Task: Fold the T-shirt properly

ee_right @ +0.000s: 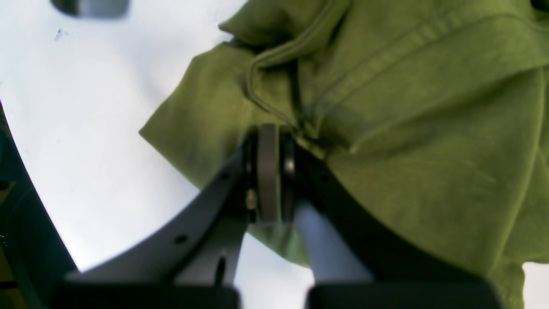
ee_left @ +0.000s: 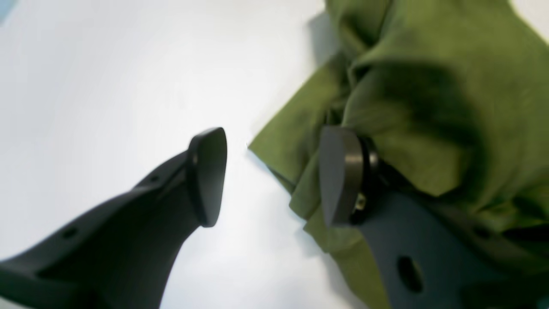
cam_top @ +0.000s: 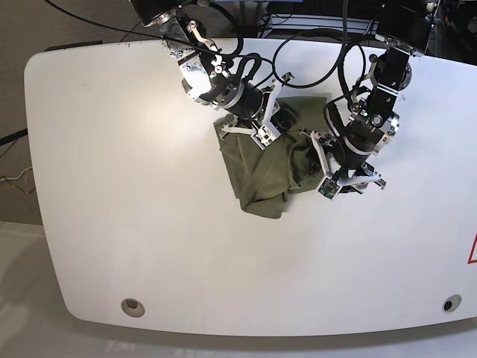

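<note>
The olive-green T-shirt (cam_top: 261, 179) lies crumpled in a heap at the middle of the white table (cam_top: 112, 186). My right gripper (cam_top: 257, 133) sits at the heap's far-left edge. In the right wrist view the right gripper (ee_right: 269, 133) has its pads pressed together above the T-shirt (ee_right: 407, 150), with nothing between them. My left gripper (cam_top: 349, 183) is at the heap's right side. In the left wrist view the left gripper (ee_left: 273, 171) is open. One finger (ee_left: 339, 176) rests over the edge of the T-shirt (ee_left: 429, 56), the other finger (ee_left: 208, 176) is over bare table.
Black cables (cam_top: 298, 45) run over the table's far edge behind both arms. Two round holes (cam_top: 133, 306) sit near the front edge. A red mark (cam_top: 473, 250) shows at the right edge. Wide bare tabletop lies left and front of the cloth.
</note>
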You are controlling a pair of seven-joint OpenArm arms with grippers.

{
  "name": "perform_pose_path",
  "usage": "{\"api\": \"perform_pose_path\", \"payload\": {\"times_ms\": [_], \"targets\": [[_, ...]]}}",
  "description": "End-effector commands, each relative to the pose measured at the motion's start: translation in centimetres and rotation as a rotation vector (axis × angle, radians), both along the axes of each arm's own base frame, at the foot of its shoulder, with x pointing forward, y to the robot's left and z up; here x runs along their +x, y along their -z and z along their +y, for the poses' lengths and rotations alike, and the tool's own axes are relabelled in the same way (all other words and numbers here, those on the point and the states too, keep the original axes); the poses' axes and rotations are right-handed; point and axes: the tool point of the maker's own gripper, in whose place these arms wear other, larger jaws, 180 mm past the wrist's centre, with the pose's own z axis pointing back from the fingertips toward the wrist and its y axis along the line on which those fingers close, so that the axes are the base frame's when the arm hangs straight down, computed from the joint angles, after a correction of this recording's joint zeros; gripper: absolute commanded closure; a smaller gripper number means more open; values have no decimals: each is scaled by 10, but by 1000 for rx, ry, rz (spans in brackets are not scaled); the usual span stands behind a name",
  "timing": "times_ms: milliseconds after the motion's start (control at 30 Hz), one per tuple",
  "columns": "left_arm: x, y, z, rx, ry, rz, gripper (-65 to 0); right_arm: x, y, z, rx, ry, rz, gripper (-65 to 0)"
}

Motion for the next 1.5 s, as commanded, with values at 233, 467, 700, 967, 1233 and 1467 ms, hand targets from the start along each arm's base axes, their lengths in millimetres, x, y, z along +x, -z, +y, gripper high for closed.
{"api": "perform_pose_path", "payload": {"times_ms": [233, 467, 700, 967, 1233, 1467], "targets": [[5, -26, 29, -30, -100, -80, -324, 8, -15, 5, 42, 7, -39, -5], [-4, -24, 84, -87, -319, -84, -324, 13, -17, 5, 40, 6, -51, -5], [-23, -23, 111, -159, -380, -158, -326, 18, -21, 5, 41, 6, -63, -5], [-38, -29, 106, -263, -340, -250, -326, 23, -13, 3, 26, 23, -47, -5], [-49, -33, 109, -314, -340, -293, -326, 29, -8, -5, 16, 88, -27, -5], [-50, -31, 108, -316, -329, -284, -326, 29, -6, -6, 10, 88, -26, -5]]}}
